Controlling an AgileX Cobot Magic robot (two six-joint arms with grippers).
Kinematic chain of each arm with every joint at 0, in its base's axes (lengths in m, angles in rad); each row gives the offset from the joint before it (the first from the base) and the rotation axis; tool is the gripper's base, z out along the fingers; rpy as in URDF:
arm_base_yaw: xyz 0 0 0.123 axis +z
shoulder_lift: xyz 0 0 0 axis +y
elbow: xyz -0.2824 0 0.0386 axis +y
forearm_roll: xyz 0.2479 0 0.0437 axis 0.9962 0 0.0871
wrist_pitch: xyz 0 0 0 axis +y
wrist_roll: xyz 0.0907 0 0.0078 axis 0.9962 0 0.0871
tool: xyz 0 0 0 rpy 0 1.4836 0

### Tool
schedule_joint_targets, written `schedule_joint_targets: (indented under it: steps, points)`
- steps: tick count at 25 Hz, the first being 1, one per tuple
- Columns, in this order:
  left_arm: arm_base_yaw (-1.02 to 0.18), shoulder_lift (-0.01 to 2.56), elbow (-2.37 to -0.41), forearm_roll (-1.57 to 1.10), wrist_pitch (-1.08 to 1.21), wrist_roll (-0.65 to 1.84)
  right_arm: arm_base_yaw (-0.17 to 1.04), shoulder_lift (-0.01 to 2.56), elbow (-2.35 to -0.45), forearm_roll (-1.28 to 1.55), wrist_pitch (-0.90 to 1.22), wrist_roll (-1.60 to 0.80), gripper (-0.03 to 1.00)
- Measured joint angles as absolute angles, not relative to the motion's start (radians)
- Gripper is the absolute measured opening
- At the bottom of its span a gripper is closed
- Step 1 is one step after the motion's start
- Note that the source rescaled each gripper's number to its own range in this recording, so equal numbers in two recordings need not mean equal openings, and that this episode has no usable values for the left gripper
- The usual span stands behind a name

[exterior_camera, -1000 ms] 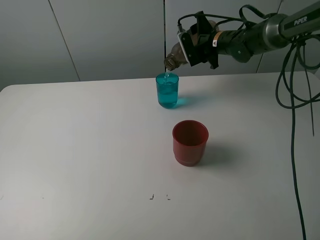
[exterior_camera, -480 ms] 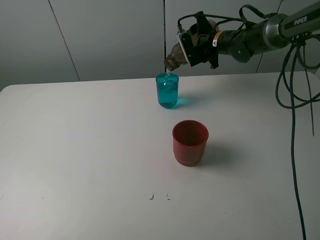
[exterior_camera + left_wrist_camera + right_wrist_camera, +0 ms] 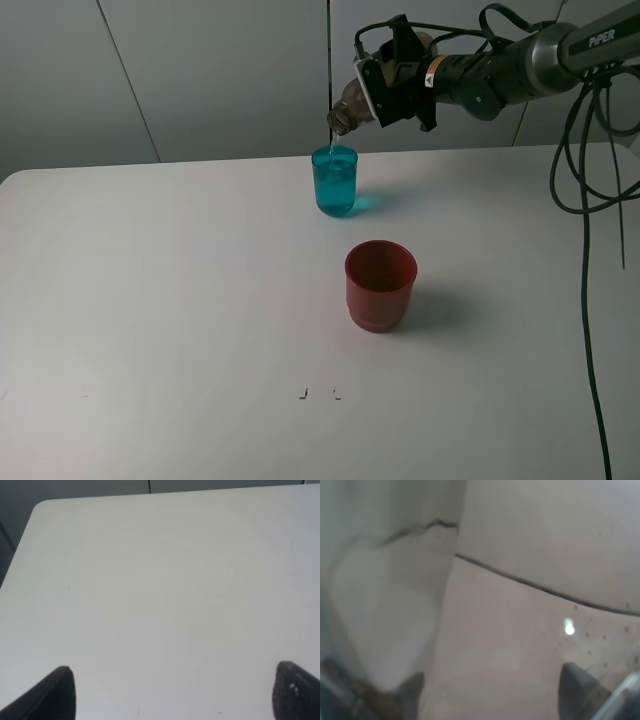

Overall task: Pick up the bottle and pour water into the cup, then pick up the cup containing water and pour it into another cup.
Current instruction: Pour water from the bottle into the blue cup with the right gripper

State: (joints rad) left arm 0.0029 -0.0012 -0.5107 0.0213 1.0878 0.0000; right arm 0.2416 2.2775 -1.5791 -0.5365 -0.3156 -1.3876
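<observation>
Because water only leaves when the mouth sits lower than the body, the right gripper [image 3: 392, 88] is clamped around the wide part of the bottle [image 3: 347, 108]. The wrist is rolled so the bottle lies nearly level, with its neck dipping toward the left of the high view. The mouth hangs just above the rim of the teal cup [image 3: 334, 182] without touching it, which looks right for a clean fall. A thin thread of water seems to run between them, though it is too fine to be sure. The teal cup stands upright toward the far edge of the table [image 3: 170, 300] and looks full nearly to the top, so I judge the first pour to be almost done.

Nearer the camera and a little to the right, well apart from the teal cup, the red cup [image 3: 380, 285] stands upright for the second pour. Its inside is too dark to show any contents.

The left gripper [image 3: 172, 694] is released, its jaws spread wide over bare table with nothing between them. It does not appear in the high view.

The right wrist view is blurred. It shows two dark fingertips [image 3: 576, 690], a smeared translucent shape that may be the bottle, and a dark seam that could be on the wall or the bottle. Neither cup shows in it.
</observation>
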Motion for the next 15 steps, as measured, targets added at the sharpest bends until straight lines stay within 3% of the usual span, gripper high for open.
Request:
schedule_joint_targets:
  steps: [15]
  points:
    - [0.003, -0.001, -0.511, 0.021, 1.088, 0.007, 0.242, 2.277, -1.58, -0.537, -0.227, -1.293, 0.0]
